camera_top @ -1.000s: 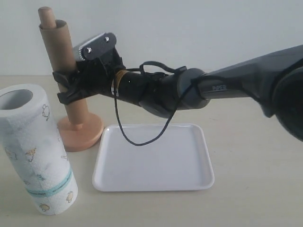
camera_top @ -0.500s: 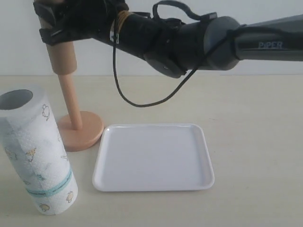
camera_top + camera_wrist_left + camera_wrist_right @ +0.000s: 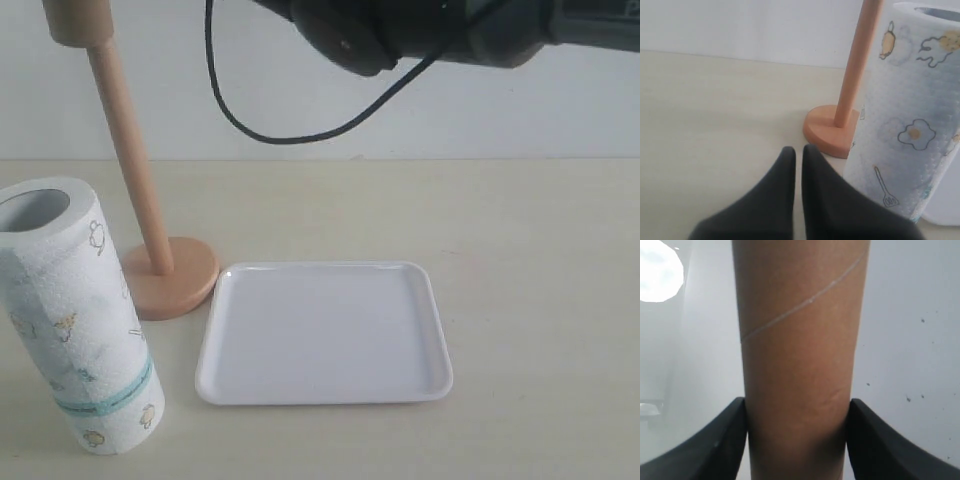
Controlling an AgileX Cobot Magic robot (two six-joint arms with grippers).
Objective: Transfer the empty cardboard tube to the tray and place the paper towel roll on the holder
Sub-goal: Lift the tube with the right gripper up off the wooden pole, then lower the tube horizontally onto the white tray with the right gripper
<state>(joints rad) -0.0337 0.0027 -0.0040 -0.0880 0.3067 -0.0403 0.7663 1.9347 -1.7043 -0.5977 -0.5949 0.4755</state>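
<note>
The brown cardboard tube point(image 3: 800, 340) fills the right wrist view, with my right gripper point(image 3: 796, 402) shut on it, one dark finger on each side. In the exterior view only the tube's lower end point(image 3: 75, 22) shows at the top left, still over the top of the holder's dowel point(image 3: 130, 170). The gripper itself is above that view's edge. The paper towel roll point(image 3: 75, 320) stands upright at the front left beside the holder's base point(image 3: 178, 280). The white tray point(image 3: 325, 335) lies empty to the right of the holder. My left gripper point(image 3: 799, 150) is shut and empty, low over the table beside the roll point(image 3: 905, 110).
The right arm point(image 3: 430, 25) and its looping black cable point(image 3: 280, 135) span the top of the exterior view. A pale wall stands behind the beige table point(image 3: 540, 250). The holder's base point(image 3: 832, 127) lies well beyond my left fingertips.
The right arm has risen steadily with the tube, sliding it up the dowel until only the tube's lower end shows. Roll, holder and tray have not moved.
</note>
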